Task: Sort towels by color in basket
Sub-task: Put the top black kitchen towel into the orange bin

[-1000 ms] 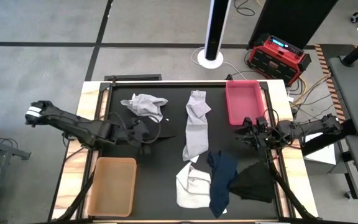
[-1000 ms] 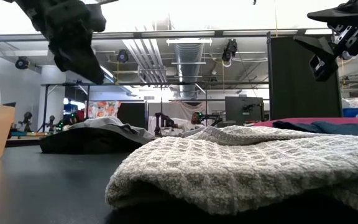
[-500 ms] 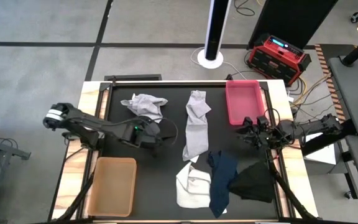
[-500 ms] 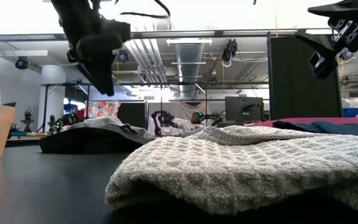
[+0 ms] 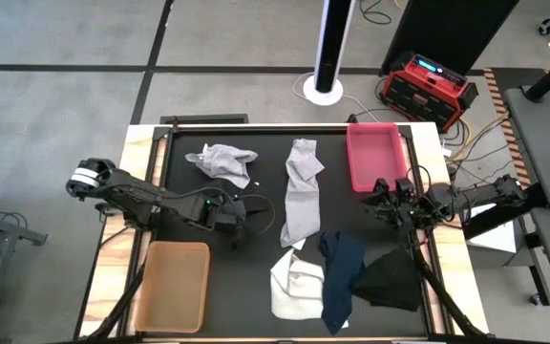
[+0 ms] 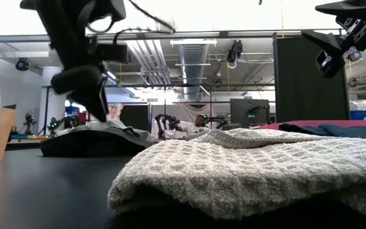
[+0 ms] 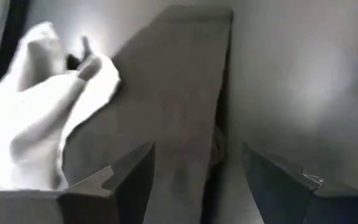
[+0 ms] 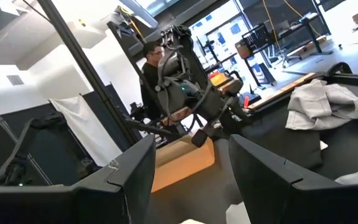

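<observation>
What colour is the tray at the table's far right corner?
Pink-red tray, clearest in the high view.

waffle-textured cloth towels (image 6: 246, 172), matt table (image 5: 256, 277)

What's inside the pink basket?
Nothing shows inside the pink basket from above; its floor looks bare. All towels lie outside, such as the long grey towel.

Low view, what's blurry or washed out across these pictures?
Low view: the left arm is motion-smeared and the bright ceiling washes out; the waffle towel is sharp. Left wrist view: soft throughout, the black towel hazy. High view: evenly lit and crisp.
</observation>
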Controlling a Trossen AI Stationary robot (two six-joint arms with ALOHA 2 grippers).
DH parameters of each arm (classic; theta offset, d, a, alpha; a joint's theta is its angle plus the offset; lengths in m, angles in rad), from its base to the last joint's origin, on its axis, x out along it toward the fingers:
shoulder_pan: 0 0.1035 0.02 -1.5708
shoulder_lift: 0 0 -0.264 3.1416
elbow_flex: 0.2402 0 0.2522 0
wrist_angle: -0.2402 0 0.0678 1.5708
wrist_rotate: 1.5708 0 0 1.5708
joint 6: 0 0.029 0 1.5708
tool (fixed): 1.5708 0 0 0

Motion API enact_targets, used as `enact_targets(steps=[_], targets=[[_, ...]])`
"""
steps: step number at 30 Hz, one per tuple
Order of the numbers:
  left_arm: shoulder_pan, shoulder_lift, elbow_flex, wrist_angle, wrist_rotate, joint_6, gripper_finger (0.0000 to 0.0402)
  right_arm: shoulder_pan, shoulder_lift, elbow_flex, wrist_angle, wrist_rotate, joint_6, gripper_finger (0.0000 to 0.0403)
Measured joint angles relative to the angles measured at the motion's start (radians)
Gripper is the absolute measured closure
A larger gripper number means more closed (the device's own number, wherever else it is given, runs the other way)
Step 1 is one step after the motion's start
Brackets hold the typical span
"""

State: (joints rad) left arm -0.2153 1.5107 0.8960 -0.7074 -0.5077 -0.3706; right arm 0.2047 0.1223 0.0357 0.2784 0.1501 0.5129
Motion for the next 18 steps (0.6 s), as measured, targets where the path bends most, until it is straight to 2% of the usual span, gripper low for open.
enact_targets(steps=[3, 7, 18], targets=[[-0.001, -0.006, -0.069, 0.111, 0.025, 0.020, 0.0177, 0.000, 0.000, 0.001, -0.019, 0.000, 0.000, 0.0207], [0.004, -0.006, -0.134, 0.198, -0.003, 0.012, 0.0177, 0.000, 0.005, 0.001, -0.032, 0.000, 0.000, 0.0207], [0.024, 0.019, -0.211, 0.295, -0.031, -0.033, 0.0184, 0.000, 0.005, 0.003, -0.041, 0.001, -0.014, 0.0207]])
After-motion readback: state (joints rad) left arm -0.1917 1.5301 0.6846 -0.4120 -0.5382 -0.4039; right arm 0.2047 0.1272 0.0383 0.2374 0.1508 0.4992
